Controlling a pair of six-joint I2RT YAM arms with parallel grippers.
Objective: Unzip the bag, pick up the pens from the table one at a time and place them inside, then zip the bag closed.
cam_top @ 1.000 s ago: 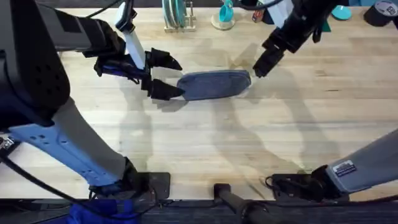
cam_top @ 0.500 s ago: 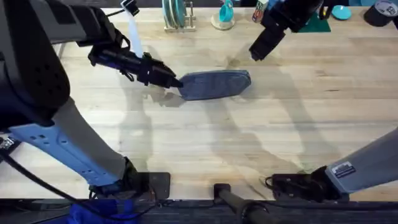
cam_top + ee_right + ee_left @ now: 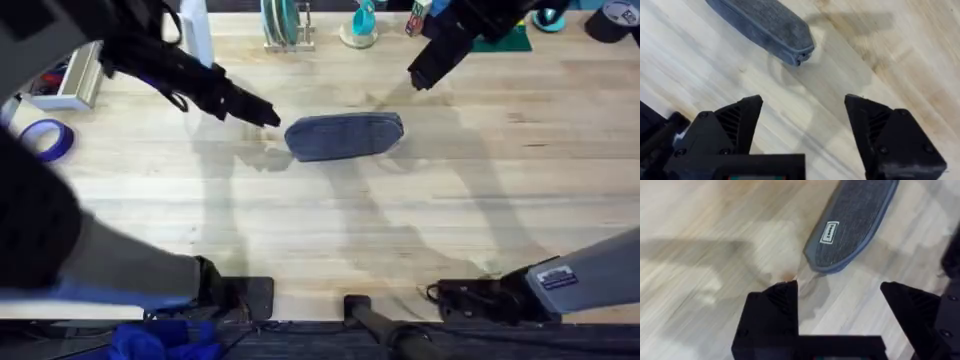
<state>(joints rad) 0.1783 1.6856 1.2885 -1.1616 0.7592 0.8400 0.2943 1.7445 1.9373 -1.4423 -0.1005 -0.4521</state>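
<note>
Both grippers, left [image 3: 840, 305] and right [image 3: 802, 125], are held open and empty at nine and two o'clock of the closed bag [image 3: 344, 135], presumably flanking its ends.

overhead high, wrists low, sharing bag [image 3: 344, 136]

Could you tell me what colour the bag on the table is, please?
The bag is blue-grey, clearest in the left wrist view.

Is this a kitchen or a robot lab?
Most likely a robot lab or workshop. Two robot arms work over a wooden table with a pencil bag on it, and there's a roll of blue tape lying at the edge, like on a workbench.
</note>
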